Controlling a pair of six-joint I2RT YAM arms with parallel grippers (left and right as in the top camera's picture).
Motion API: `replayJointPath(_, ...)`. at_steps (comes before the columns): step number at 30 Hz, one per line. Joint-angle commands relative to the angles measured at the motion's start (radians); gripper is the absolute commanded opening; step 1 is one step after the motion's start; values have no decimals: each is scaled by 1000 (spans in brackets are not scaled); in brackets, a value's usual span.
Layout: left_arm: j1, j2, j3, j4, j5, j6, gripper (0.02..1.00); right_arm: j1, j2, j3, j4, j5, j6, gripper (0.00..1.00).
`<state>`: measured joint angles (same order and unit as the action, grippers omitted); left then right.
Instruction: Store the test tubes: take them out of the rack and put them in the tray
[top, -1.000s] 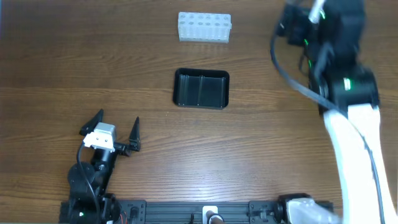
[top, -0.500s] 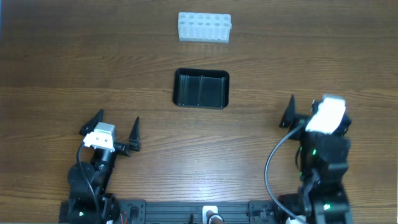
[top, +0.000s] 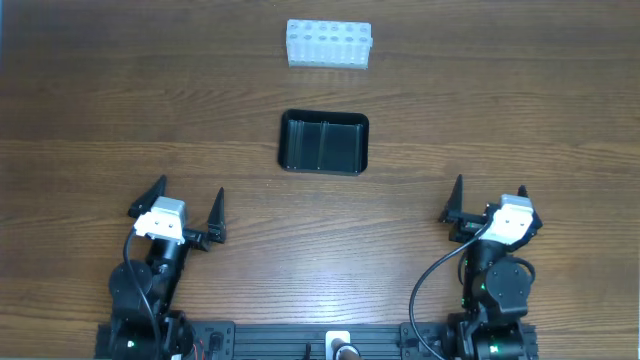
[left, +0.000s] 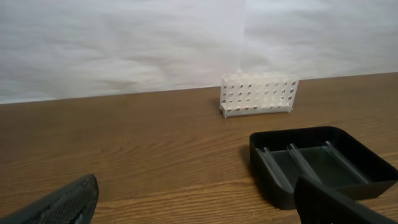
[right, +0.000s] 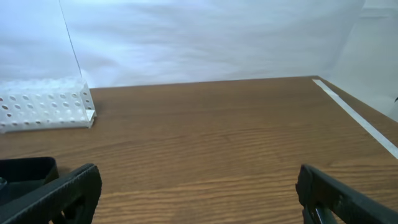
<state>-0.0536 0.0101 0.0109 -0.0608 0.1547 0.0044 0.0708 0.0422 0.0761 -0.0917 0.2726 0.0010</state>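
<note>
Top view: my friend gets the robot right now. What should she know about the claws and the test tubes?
Left claw: open, empty, by its base.
Right claw: the same.
Rack stands at the far side; tray lies apart from it, nearer the arms.
I can make out three tubes in the tray, none in the rack.
The job shows as done; left: nothing that I can see.

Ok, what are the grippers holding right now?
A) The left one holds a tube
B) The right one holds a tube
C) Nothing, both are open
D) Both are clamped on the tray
C: the left gripper and the right gripper both stand open with nothing between their fingers, on the near side of the tray.
</note>
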Motion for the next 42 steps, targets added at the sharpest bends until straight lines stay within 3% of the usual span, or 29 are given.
replayJointPath(1,5,-5,-5,-1,12,11,1000,-4,-37,-36,13,5,6,991)
replayJointPath(42,5,-5,-5,-1,12,11,1000,-4,-37,-71,43,-13,13,991)
